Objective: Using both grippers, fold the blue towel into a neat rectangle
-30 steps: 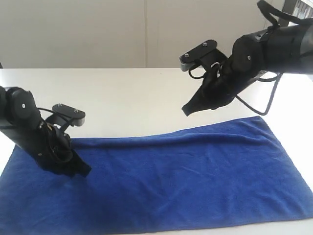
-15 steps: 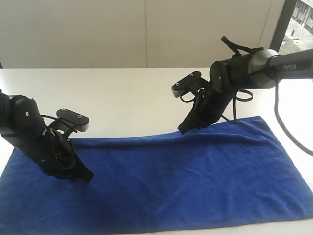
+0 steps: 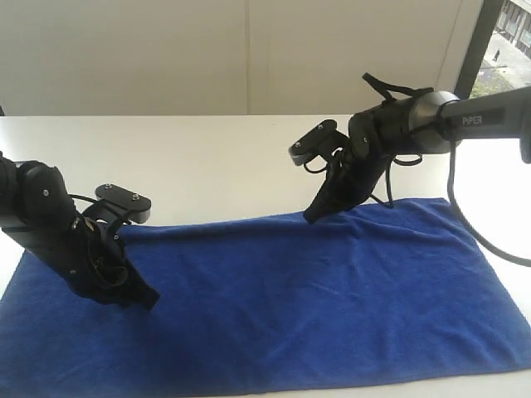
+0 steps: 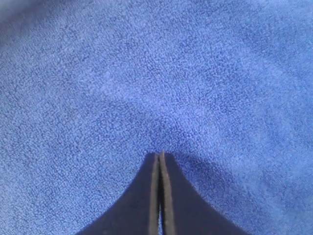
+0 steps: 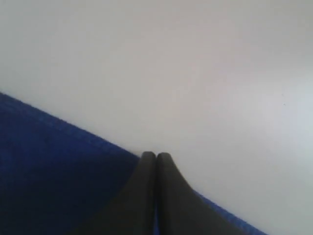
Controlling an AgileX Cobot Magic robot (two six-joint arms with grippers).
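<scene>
The blue towel [image 3: 315,290] lies spread out flat on the white table [image 3: 207,157], long side running left to right. My left gripper [image 3: 148,300] is shut, its tip resting on the towel's left part with no cloth between the fingers. The left wrist view shows the closed tip [image 4: 160,154] against the towel's pile [image 4: 146,73]. My right gripper [image 3: 311,217] is also shut, its tip at the towel's far hem near the middle. In the right wrist view the closed tip [image 5: 156,155] sits right on the line where the towel [image 5: 49,171] meets bare table [image 5: 195,73].
Bare white table lies behind the towel up to a pale wall [image 3: 249,58]. A black cable [image 3: 465,224] from the right arm loops down over the towel's far right corner. A window frame [image 3: 473,41] stands at the upper right.
The right arm has swung down and left, bringing its shut tip from above the table to the towel's far hem. The left gripper has shifted only slightly.
</scene>
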